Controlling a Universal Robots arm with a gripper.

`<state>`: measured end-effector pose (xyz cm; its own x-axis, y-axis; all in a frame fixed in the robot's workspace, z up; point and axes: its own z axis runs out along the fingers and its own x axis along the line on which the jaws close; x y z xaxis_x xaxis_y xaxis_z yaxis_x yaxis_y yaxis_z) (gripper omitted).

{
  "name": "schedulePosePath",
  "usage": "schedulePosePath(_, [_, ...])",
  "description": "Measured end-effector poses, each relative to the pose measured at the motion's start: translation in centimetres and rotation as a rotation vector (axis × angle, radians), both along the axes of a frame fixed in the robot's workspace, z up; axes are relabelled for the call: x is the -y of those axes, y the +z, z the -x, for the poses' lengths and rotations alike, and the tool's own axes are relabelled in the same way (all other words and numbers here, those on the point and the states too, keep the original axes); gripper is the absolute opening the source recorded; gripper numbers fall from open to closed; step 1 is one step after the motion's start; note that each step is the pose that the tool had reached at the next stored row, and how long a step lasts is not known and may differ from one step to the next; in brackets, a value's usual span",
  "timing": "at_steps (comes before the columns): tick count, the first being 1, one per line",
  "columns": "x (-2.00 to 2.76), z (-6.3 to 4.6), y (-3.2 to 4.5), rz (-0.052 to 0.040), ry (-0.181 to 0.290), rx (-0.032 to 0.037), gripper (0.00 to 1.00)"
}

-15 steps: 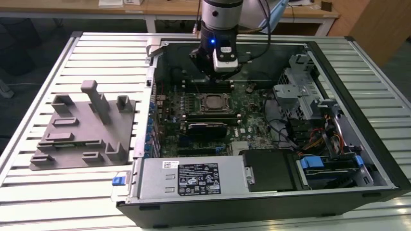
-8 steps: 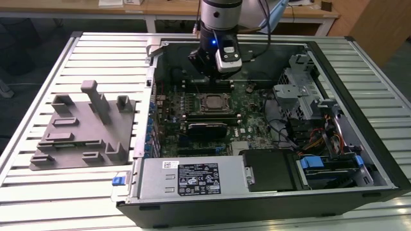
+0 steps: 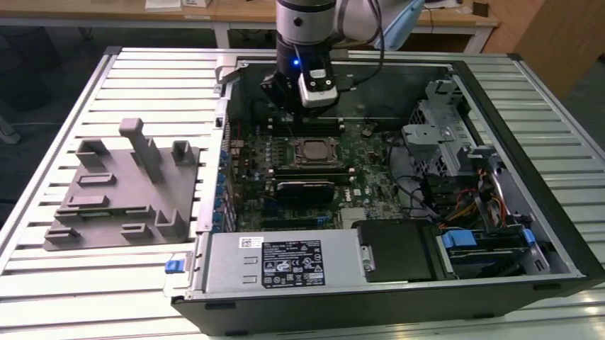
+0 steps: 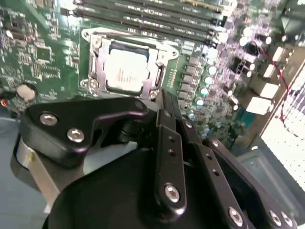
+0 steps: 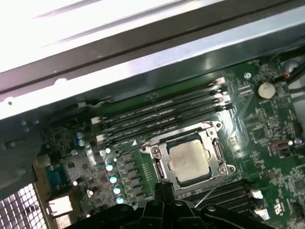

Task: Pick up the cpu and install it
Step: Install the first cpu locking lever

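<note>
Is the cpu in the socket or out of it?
In. The cpu lies flat inside the socket's metal frame on the motherboard in both wrist views, with the gripper beside it, holding nothing visible.

Even overhead room light falls across the ribbed pale metal worktable (image 3: 57,283) in the exterior view, while the open black computer case (image 3: 529,234) holds deep shadow along its inner walls. In the first wrist view, a pale case edge (image 5: 95,28) is blown out to white glare. In the second wrist view, the black gripper linkage (image 4: 162,157) looms soft and out of focus, and the square silvery-grey cpu (image 4: 126,71) gleams with mild reflection.
</note>
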<state>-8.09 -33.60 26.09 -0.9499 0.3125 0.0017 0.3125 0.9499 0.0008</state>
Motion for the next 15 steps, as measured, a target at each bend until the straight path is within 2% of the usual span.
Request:
schedulePosePath(8, [0.0,0.0,-0.3,0.0,0.142,-0.0002,0.11])
schedulePosePath(10, [0.01,0.6,-0.42,-0.0002,0.147,-0.0002,0.11])
schedulePosePath(15, [0.01,2.7,-0.6,-0.0019,0.147,0.0042,0.11])
